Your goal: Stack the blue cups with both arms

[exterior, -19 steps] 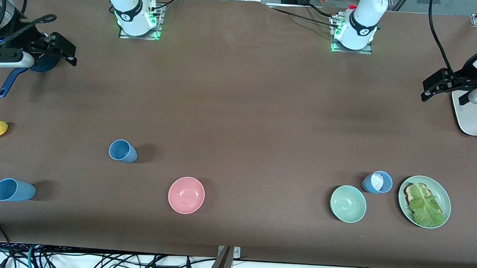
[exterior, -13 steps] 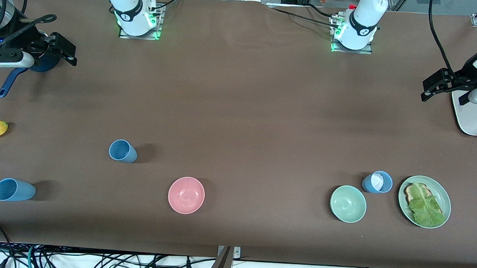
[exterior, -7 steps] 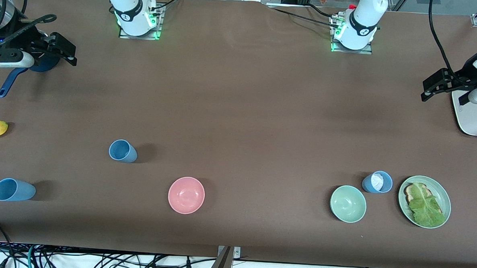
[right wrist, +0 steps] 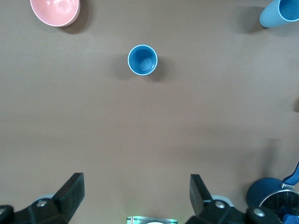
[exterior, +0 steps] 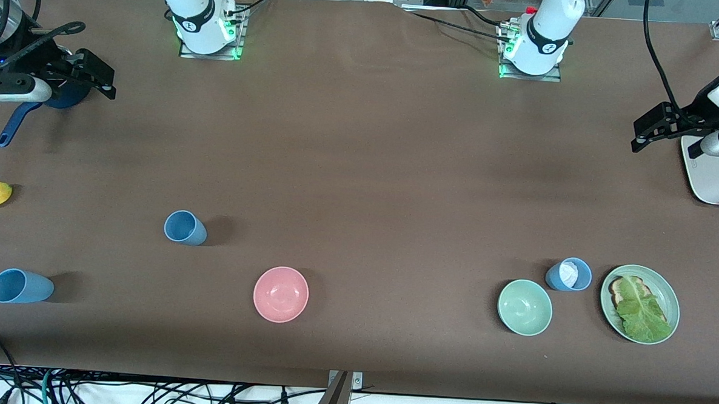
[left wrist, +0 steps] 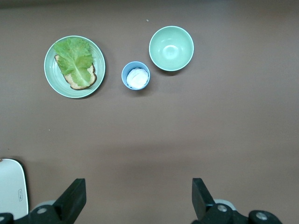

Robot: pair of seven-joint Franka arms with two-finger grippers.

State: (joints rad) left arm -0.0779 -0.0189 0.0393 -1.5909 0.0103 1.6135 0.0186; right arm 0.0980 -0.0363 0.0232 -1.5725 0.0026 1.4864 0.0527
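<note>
Both hands hung wide open and empty, the right hand (exterior: pixel 101 75) and left hand (exterior: pixel 651 127) at opposite counter ends, well apart from the three blue cups (exterior: pixel 184 228) near the camera-side edge.

1. The front view looks down steeply from high across the brown matte counter (exterior: pixel 361 165), facing both arm bases and taking in its whole length.
2. The left wrist view looks straight down from well above, sharing with the front view the round pale-green bowl (left wrist: pixel 171 48) (exterior: pixel 525 307).
3. The right wrist view, likewise high and straight down, shares the round pink bowl (right wrist: pixel 55 11) (exterior: pixel 281 294), well apart from the green bowl on the left arm's side.
</note>
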